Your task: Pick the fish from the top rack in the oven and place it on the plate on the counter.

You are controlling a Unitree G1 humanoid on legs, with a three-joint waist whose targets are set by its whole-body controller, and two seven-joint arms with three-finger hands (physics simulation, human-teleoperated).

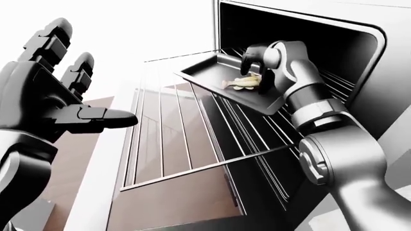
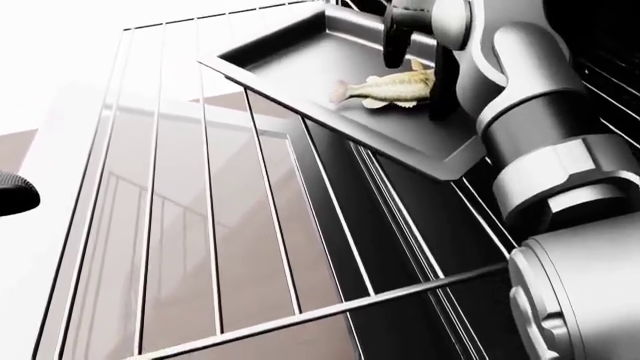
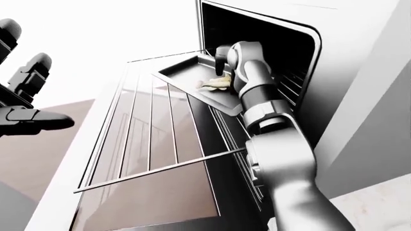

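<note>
While no writing shows, right hand point(image 2: 415, 52) fingers straddle fish point(image 2: 385, 88).

From where I look, the open oven point(image 1: 302, 43) fills the upper right as a dark cavity with a rounded pale frame, and its pulled-out wire rack point(image 2: 210, 247) runs down and to the left of that cavity. Left of the oven, a brown panel point(image 1: 80, 144) shows behind and through the rack wires, under a bright, washed-out white area point(image 1: 141, 24). Right of the oven, a plain grey wall point(image 3: 366, 120) meets a pale speckled surface point(image 3: 379, 202) below.
</note>
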